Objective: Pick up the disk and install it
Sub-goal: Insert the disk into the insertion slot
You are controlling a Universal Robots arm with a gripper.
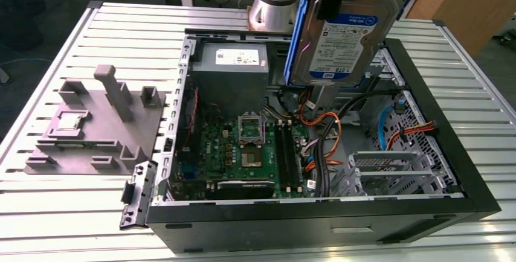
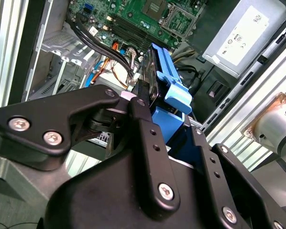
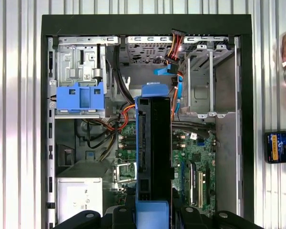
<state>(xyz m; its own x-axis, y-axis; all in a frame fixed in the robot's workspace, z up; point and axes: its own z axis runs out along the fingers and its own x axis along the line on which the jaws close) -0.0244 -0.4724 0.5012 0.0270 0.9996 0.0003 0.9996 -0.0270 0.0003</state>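
Spanning the slatted metal table point(image 1: 64, 214), the open computer case point(image 1: 322, 229) lies on its side, with its motherboard point(image 1: 241, 153) and empty drive cage point(image 1: 391, 168) exposed. Above the case, over the motherboard, the disk point(image 1: 347, 38) hangs on edge in its blue carrier frame, well clear of everything below. The gripper point(image 2: 167, 117) pinches it, fingers point(image 2: 142, 109) pressed against its flat faces. Carrying it well, I judge, means keeping that clamp firm, holding the drive clear of the orange cables point(image 1: 327, 132), and lining the carrier up square with the cage.
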